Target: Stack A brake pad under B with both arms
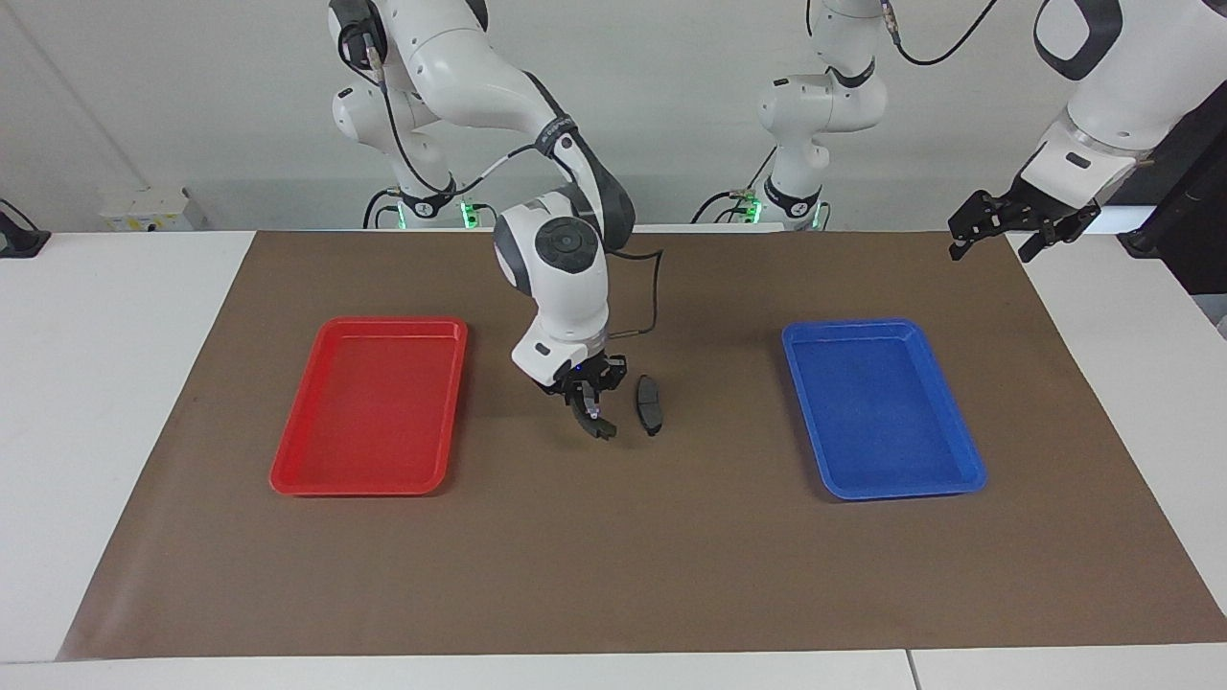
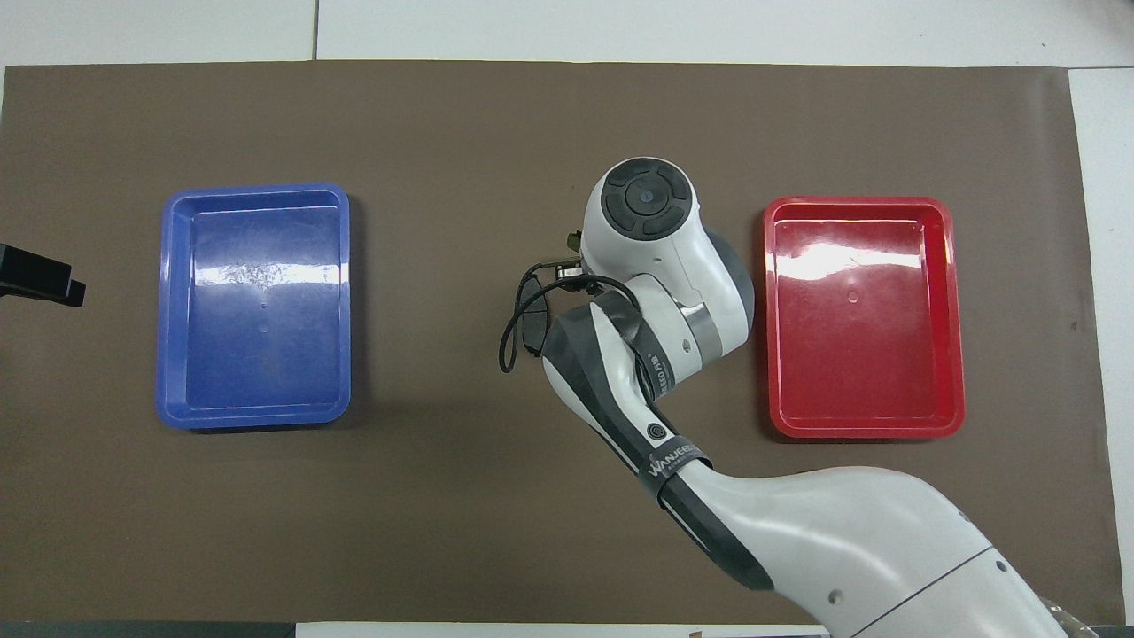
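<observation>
Right gripper [image 1: 587,402] pinches B [image 1: 594,420] above the mat [image 1: 613,575], just beside A brake pad [image 1: 650,403], between both trays. Left gripper [image 1: 1002,235] waits, spread.
</observation>
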### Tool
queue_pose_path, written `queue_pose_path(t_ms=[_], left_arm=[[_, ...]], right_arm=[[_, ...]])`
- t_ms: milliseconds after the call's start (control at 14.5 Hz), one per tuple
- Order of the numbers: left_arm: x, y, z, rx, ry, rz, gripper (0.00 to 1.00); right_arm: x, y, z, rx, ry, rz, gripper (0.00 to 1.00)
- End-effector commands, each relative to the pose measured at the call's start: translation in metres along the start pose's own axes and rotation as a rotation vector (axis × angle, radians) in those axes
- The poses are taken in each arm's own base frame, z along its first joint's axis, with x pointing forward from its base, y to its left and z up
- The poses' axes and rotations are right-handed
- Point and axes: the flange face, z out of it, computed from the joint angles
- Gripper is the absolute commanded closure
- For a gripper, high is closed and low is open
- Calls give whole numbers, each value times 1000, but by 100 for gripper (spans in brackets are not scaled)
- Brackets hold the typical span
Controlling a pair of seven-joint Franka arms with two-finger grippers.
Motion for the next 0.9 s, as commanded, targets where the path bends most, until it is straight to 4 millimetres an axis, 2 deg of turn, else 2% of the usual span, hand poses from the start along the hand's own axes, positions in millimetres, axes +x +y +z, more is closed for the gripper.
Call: queue_pose_path(t_ms=[0,138,345,552,828], left_arm=[[-6,-3,1,-11,-10,6,0],[-6,-3,1,-11,-10,6,0],[-6,-3,1,-11,-10,6,0],[-6,-3,1,-11,-10,6,0],[-6,-3,1,-11,-10,8,0]], right_arm=[[4,-12,-1,19,20,-7,100],[-5,-37,6,34,40,-38,100],[-16,-61,29,26,35,-32,100],[-18,-65,37,26,34,-34,100],[-16,-66,36,34,49,-34,100]])
